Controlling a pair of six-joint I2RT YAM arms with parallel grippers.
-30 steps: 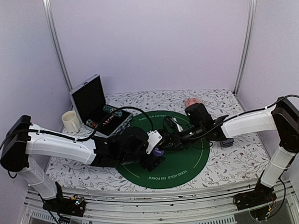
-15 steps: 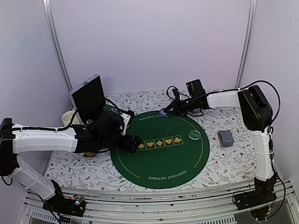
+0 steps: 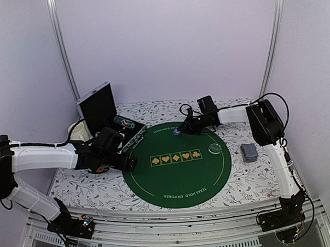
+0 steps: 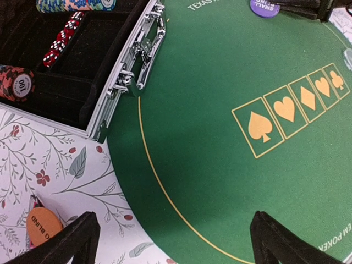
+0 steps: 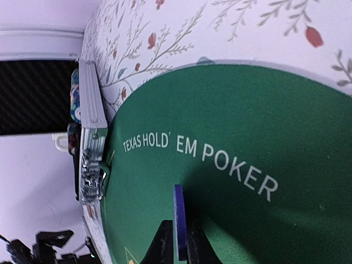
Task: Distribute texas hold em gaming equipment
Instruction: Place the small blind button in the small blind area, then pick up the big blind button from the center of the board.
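Surface: green mat (image 3: 178, 175) on floral cloth (image 3: 255, 180)
Room: lilac walls (image 3: 167, 47)
Left gripper (image 4: 173, 228): wide — over mat edge
Right gripper (image 5: 179, 246): pinching purple disc (image 5: 179, 217) — far rim

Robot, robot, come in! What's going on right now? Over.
Left gripper open, empty, near orange disc. Right gripper pinching purple disc upright over green mat. Nothing blocking.

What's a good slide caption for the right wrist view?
Right pincer grips purple disc edge-on over green poker mat.

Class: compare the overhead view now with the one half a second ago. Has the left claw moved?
Yes. The left claw has drawn leftward, away from the suit symbols, to the green mat's left edge.
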